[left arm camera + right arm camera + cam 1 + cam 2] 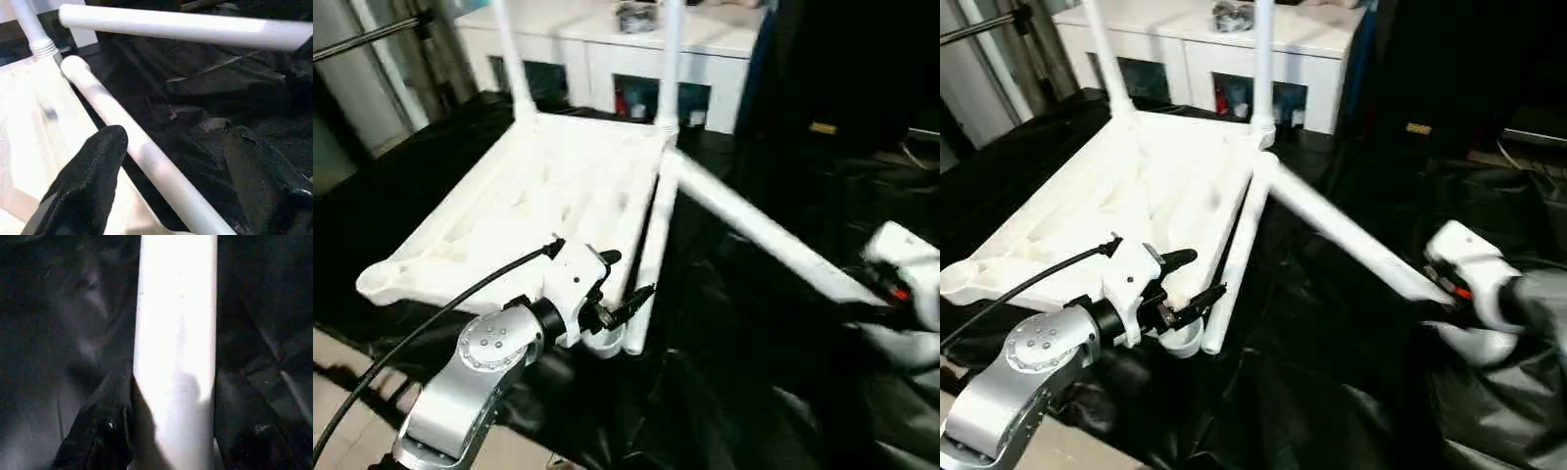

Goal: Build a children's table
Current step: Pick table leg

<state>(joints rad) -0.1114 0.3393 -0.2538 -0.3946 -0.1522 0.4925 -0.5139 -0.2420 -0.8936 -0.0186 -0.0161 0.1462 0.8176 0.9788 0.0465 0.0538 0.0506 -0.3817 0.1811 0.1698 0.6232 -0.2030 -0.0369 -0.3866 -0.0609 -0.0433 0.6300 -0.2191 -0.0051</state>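
The white tabletop (538,206) lies upside down on black cloth, ribbed underside up. Two white legs (514,69) (671,59) stand upright in its far corner sockets. A third leg (651,245) lies along the tabletop's right edge. My left gripper (625,277) is open at the near right corner, and in the left wrist view this leg (146,156) runs between its fingers (88,181). My right gripper (173,426) is shut on the fourth leg (754,230), which slants from the right up to the far right corner socket.
A white cabinet (607,49) with glass doors stands close behind the tabletop. Crumpled black cloth (724,392) covers the floor to the front and right. Pale tiles (342,362) show at the near left. A black cable (431,313) runs along my left arm.
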